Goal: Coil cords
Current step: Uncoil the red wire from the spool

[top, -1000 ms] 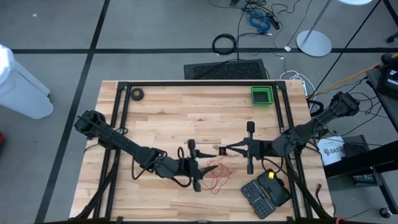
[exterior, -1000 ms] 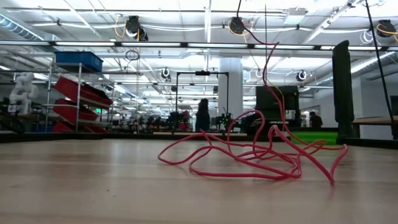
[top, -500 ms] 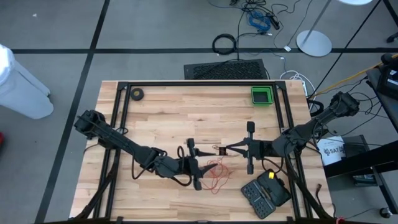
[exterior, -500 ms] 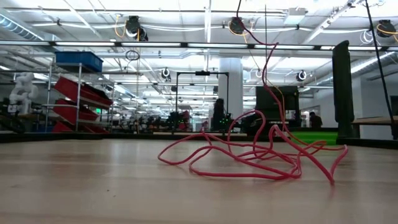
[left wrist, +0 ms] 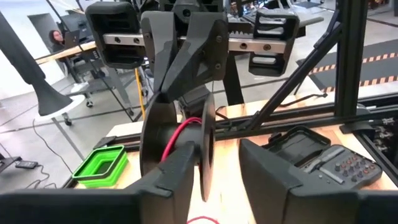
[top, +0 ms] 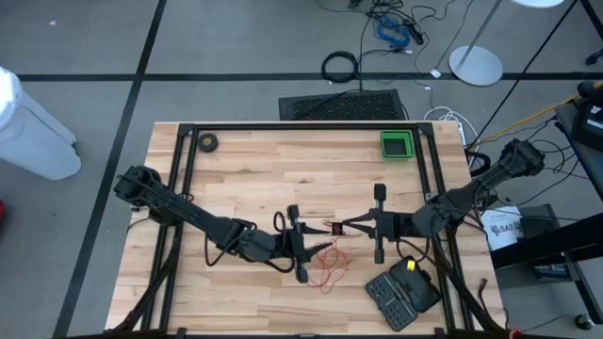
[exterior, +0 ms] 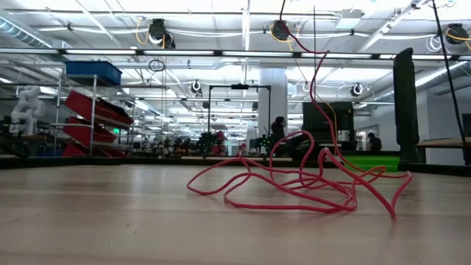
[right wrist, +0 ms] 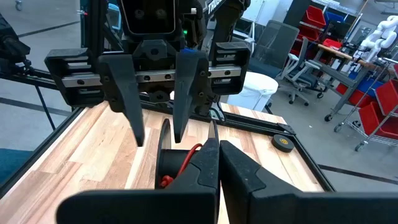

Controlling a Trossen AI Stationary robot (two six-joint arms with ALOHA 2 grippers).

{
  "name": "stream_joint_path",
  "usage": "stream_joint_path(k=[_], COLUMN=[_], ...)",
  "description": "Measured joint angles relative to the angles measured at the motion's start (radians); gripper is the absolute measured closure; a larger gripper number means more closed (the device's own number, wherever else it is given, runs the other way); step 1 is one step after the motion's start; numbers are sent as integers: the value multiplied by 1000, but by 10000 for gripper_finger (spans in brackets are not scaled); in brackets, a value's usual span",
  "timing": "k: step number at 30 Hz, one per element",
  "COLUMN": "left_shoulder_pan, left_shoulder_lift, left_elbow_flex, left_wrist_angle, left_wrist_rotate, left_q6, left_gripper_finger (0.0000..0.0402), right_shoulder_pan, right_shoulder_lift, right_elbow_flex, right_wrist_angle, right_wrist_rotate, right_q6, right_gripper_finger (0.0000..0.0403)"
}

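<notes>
The thin, limp red cord [exterior: 309, 184] is best taken near the reel [left wrist: 177, 146], which the shut right end effector [top: 347, 226] holds; the left end effector [top: 311, 247] stands part-open, empty.

Red cord [exterior: 309, 180] rising past the low view's top edge (upper end unseen), both arms out of that view.

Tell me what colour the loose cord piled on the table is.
Red. The cord shows best in the low view, lying in tangled loops on the wooden table.

Left hand [top: 303, 250] fingers parted; right hand [top: 332, 227] pinched closed; hands facing.
</notes>
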State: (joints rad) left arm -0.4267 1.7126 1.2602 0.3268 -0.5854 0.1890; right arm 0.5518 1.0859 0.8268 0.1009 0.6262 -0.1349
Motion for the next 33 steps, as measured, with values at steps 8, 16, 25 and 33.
stream_joint_path(k=[8,16,25,33], left_shoulder_pan=[1,1,0,0], left_shoulder_lift=[0,0,1,1], left_elbow_flex=[0,-1,-2,-2], left_wrist_angle=[2,3,4,0], left_wrist_rotate=[34,33,35,34], left_q6=[0,0,0,3], left_gripper_finger=[363,393,393,394], right_shoulder_pan=[0,0,0,0], right_shoulder_lift=[0,0,0,0], right_elbow_flex=[0,0,0,0], right_wrist_angle=[0,0,-1,-12], right_wrist_rotate=[-4,-9,-52,-51], right_q6=[0,-6,-9,-8], right_gripper_finger=[403,403,375,337])
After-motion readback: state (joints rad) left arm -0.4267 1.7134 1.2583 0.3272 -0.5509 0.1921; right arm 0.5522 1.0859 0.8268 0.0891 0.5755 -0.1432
